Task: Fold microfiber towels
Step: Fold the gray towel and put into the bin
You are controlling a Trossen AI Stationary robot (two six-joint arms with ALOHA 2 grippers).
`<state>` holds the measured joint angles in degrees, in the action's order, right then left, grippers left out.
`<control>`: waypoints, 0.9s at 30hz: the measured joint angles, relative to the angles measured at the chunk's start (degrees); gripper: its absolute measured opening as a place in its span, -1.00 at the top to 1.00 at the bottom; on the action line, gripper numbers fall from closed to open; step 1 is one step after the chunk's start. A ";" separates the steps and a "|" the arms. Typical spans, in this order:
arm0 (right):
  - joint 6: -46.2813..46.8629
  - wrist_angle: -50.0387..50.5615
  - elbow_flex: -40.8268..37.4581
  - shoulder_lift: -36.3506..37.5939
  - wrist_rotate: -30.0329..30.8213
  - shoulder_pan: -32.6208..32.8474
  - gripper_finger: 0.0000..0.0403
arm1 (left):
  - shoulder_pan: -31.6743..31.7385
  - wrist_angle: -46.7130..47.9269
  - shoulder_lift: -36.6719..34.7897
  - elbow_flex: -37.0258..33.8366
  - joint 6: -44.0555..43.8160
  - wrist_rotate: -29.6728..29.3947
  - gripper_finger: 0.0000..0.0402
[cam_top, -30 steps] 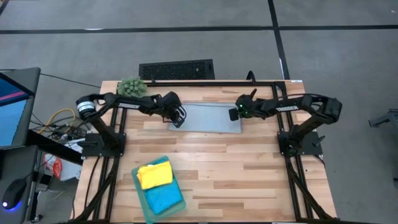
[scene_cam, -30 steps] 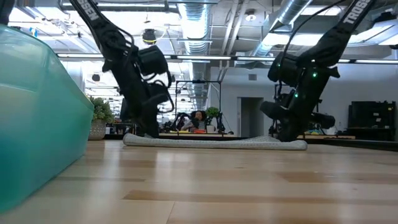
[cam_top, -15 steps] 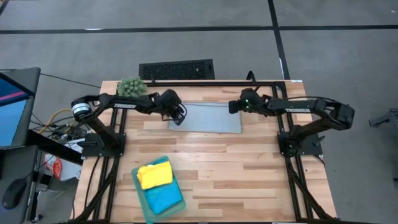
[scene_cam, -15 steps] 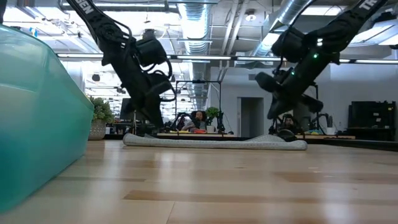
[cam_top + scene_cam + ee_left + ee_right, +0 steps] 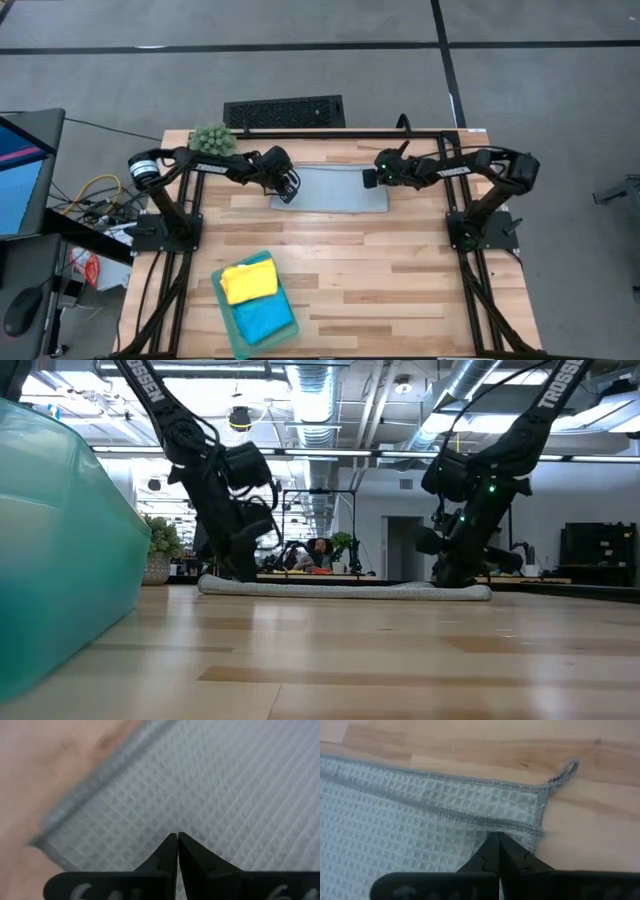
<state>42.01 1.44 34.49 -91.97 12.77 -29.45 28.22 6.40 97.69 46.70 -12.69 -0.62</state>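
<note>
A light grey waffle-weave towel (image 5: 340,190) lies folded flat on the wooden table near its far edge; the low view shows it as a thin strip (image 5: 340,589). My left gripper (image 5: 288,192) is shut and stands at the towel's left end (image 5: 238,572), close to a corner (image 5: 40,840). At the right end, my right gripper (image 5: 370,180) is also shut (image 5: 447,580), beside a corner with a small hanging loop (image 5: 567,769). My left gripper sets its shut fingertips (image 5: 170,850) down on the towel's top face (image 5: 200,810) near the left end, slanting down from the table's left. No cloth shows between the fingers. The towel lies flat. My right gripper sets its shut fingertips (image 5: 490,851) on the towel's top face just inside the stitched hem (image 5: 470,817), slanting down from the table's right. Nothing is pinched, and the towel stays flat on the table.
A teal bin (image 5: 225,300) at the near left holds a yellow towel (image 5: 248,282) and a blue one (image 5: 265,320); its wall fills the low view's left (image 5: 60,550). A fuzzy green plant ball (image 5: 212,140) sits at the far left corner.
Both grippers rose off the towel half a second ago and have come back down onto its two ends. The right one went higher and toward the far edge before it came back. Both stayed shut. The towel has not moved.
</note>
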 joint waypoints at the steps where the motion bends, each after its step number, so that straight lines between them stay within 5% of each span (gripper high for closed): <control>1: 0.08 0.01 0.01 -0.13 -0.09 -0.11 0.90 | 0.07 0.05 0.82 0.00 0.02 0.34 0.97; 11: -8.53 7.43 1.10 13.22 2.21 0.01 0.91 | 0.18 2.66 -4.32 2.31 2.08 0.11 0.97; 18: -20.20 8.58 1.12 25.51 -11.70 6.26 0.92 | -1.04 13.43 -19.86 4.55 8.88 3.93 0.97; 22: -21.40 12.09 0.24 27.98 -14.28 12.63 0.92 | -2.97 15.01 -27.86 0.30 9.88 11.26 0.97; 27: -18.28 12.65 -2.53 27.02 -12.73 17.61 0.92 | -4.99 8.95 -31.43 -9.44 2.99 13.55 0.97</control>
<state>23.73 14.09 31.96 -64.95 0.04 -11.83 23.23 15.36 66.26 37.26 -9.70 12.93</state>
